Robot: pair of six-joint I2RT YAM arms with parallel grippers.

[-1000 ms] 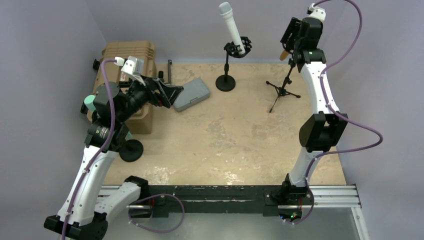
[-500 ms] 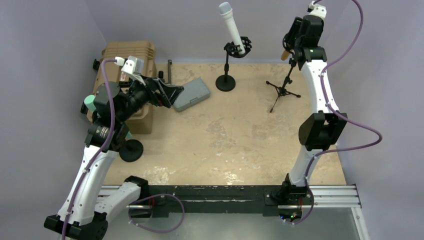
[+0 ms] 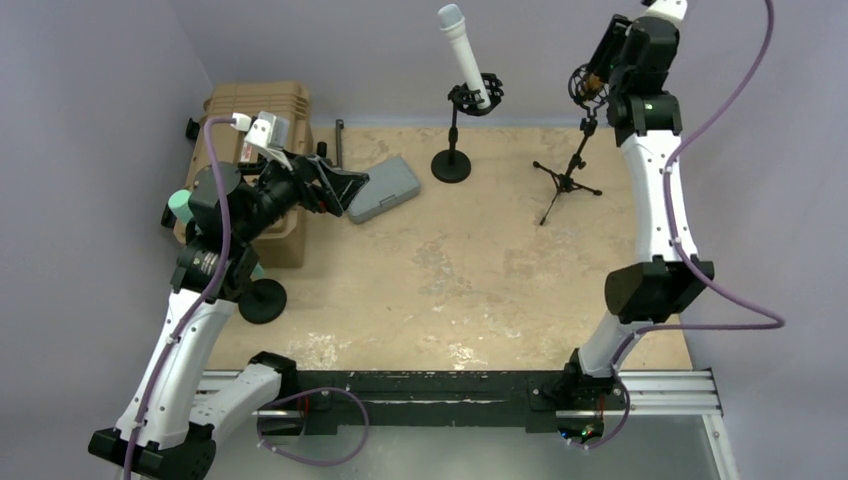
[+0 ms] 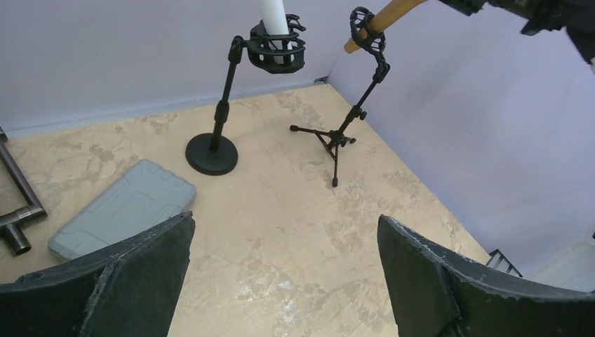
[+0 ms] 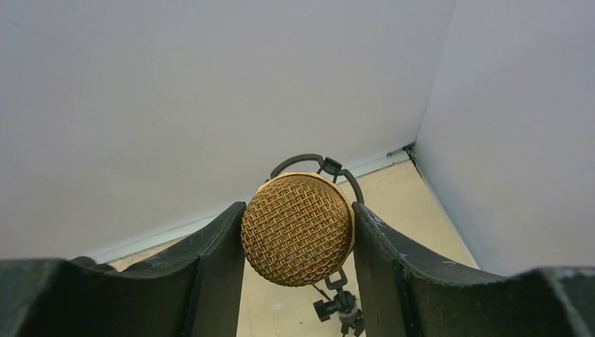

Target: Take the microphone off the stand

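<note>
A gold mesh-headed microphone [image 5: 296, 228] sits between the pads of my right gripper [image 5: 298, 210], which is shut on its head. In the left wrist view its tan handle [image 4: 384, 15] still passes through the black ring mount [image 4: 365, 24] of the tripod stand [image 4: 337, 137], with the handle's end poking out below the ring. In the top view the right gripper [image 3: 603, 68] is high at the back right, just above that stand [image 3: 565, 172]. A white microphone [image 3: 461, 52] stands in a second, round-based stand [image 3: 451, 163]. My left gripper [image 4: 285, 221] hangs open over the table with nothing between its fingers.
A grey flat case [image 3: 385, 188] lies just beyond the left gripper. A tan hard case [image 3: 262, 112] stands at the back left, with a metal bar [image 3: 340, 140] beside it. A black round base [image 3: 262, 300] sits near the left arm. The purple walls [image 3: 760, 150] close in behind and to the right.
The right gripper closed on the gold microphone's head, then rose and drew back toward the right corner with it. The left arm has not moved.
</note>
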